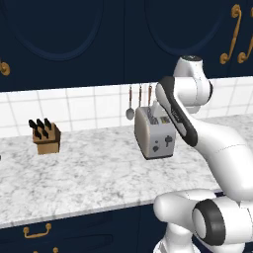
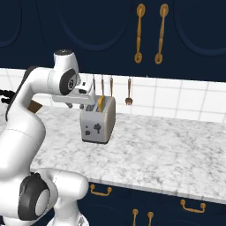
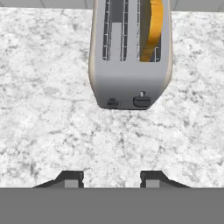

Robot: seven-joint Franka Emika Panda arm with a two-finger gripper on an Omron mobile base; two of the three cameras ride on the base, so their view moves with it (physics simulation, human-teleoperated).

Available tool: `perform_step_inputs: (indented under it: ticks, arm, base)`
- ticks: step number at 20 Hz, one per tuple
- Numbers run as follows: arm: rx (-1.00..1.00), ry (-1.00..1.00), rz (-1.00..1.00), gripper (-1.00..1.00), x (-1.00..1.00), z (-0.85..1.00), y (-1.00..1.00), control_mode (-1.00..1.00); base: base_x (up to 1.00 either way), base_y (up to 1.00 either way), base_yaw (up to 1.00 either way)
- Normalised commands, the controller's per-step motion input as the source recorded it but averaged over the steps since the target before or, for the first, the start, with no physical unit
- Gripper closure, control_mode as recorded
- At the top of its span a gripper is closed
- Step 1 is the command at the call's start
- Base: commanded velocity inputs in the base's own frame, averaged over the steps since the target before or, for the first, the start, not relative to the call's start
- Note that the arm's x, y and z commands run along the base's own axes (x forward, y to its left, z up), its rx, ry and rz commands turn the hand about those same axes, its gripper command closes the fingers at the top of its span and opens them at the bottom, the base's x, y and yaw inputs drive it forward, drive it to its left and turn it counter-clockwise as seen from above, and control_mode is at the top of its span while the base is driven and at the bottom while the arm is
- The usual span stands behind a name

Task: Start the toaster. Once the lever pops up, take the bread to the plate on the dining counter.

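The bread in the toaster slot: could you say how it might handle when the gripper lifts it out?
The bread stands upright and thin, so probably light and stiff. Its curved edge suggests it may crumble if squeezed hard. The toaster slot likely guides it straight up.

Bare marble lies all round the toaster (image 3: 129, 57); hanging utensils (image 2: 110, 86) crowd the wall just behind it.

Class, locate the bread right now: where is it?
The bread stands upright in the toaster's right-hand slot in the hand view, on the marble counter ahead of the gripper.
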Motion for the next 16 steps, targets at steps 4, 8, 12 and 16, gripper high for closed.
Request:
perform_step_inputs:
  ticks: [4, 8, 12, 16]
  arm:
    - [0.02, 0.0, 0.0, -1.0, -0.06, -0.08, -0.26, -1.0]
    - [0.02, 0.0, 0.0, -1.0, -0.01, -0.39, -0.66, -1.0]
    - [0.0, -0.01, 0.0, -1.0, 0.0, -0.42, -0.44, -1.0]
    - [0.0, -0.06, 0.0, -1.0, 0.18, -0.28, -0.01, -1.0]
  base:
    - [0.0, 0.0, 0.0]
    - [0.0, 0.0, 0.0]
    - [0.0, 0.0, 0.0]
    - [0.0, 0.0, 0.0]
